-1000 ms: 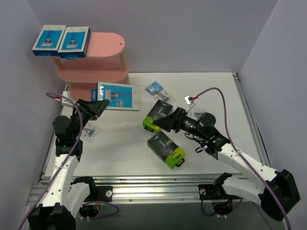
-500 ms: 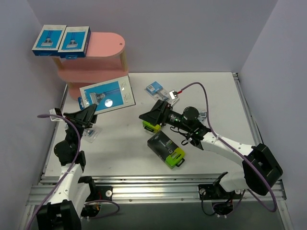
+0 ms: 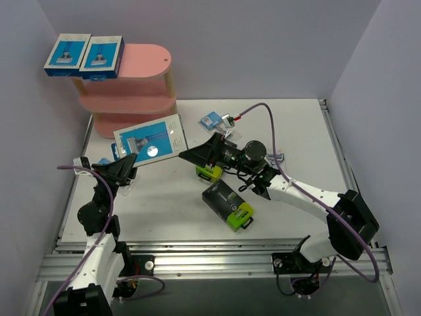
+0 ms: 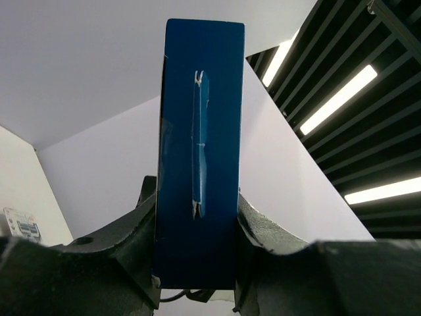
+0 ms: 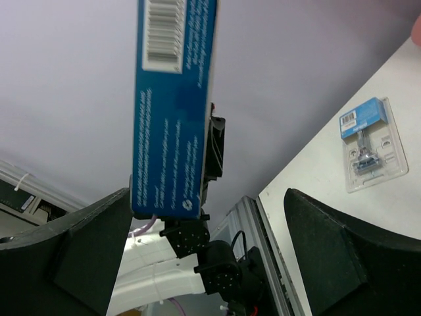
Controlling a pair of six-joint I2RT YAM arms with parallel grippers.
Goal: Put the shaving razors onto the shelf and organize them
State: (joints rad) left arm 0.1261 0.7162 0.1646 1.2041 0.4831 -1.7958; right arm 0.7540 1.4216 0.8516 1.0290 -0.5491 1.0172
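**Razors: two boxes shelved, a third in the air**

Two blue-and-white razor boxes sit side by side on the top board of the pink shelf. A third blue-and-white box is off the table, tilted, just in front of the shelf's lowest tier. The left gripper has it pinched by its lower edge, and the wrist view shows the fingers pressed flat on both faces. The right gripper points at that box from the other side with its jaws spread wide and the box's edge between them.

Everything else lies on the table. One black box with a lime-green end is in the open, and a second black box is half hidden under the right arm. A small blister pack lies near the back, and at least two more lie beside the arms.

By my reckoning the job is well short of half done. The box in hand needs a place on the shelf, then both black boxes and all the blister packs.
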